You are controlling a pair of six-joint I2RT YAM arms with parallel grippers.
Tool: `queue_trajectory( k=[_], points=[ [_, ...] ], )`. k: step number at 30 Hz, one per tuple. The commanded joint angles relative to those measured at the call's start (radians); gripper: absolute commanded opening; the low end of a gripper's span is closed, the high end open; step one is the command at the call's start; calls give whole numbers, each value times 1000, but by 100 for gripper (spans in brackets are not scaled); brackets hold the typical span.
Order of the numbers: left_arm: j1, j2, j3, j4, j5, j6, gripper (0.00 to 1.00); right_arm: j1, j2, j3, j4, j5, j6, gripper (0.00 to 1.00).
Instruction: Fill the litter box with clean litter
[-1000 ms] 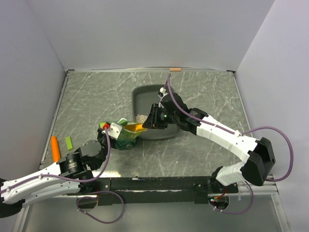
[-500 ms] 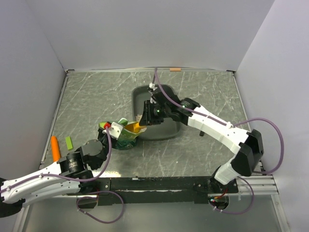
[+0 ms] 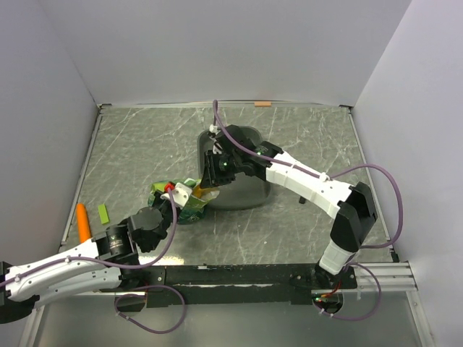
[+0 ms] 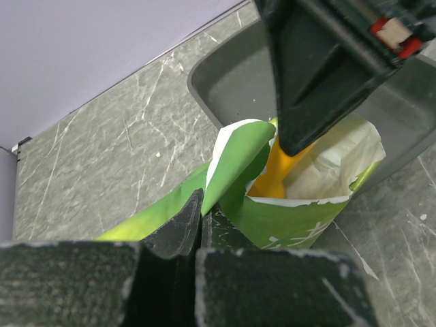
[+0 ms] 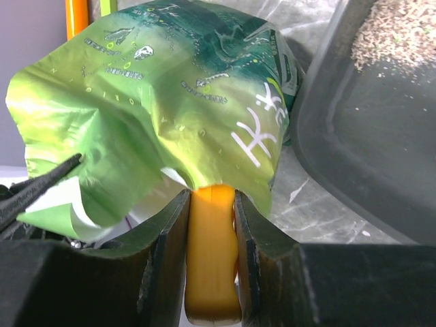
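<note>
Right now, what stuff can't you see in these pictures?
- Scoop bowl: in both wrist views the orange scoop goes into the green bag, and its bowl is hidden inside.
- Pile of clean litter in the litter box: the right wrist view cuts it at the top edge. In the top view the right gripper covers it.
- Litter left in the bag: in the left wrist view the right gripper blocks the opening.

Left arm (image 3: 65, 269) lies low, stretched from the tabletop's (image 3: 311, 137) near-left corner toward centre. Left gripper (image 4: 199, 211) pinched tight on bag (image 4: 286, 218) edge. Right arm (image 3: 311, 184) bent, reaching left across the middle. Right gripper (image 5: 212, 199) clamps scoop (image 5: 212, 272) handle.
</note>
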Motion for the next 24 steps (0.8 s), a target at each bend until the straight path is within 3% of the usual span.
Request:
queue_trajectory(
  k=[1,9,16,24],
  points=[
    [1,14,24,15,36,-29,1,-4,47,-59,-6,33,-13,0],
    [1,18,12,39,56,-34,1,-10,40,-219,186,-30,85,0],
    [3,14,4,49,44,-26,1,-39,-11,-456,502,-158,199,0],
    [1,1,-8,53,34,-14,1,-79,-38,-601,845,-339,244,0]
  ],
)
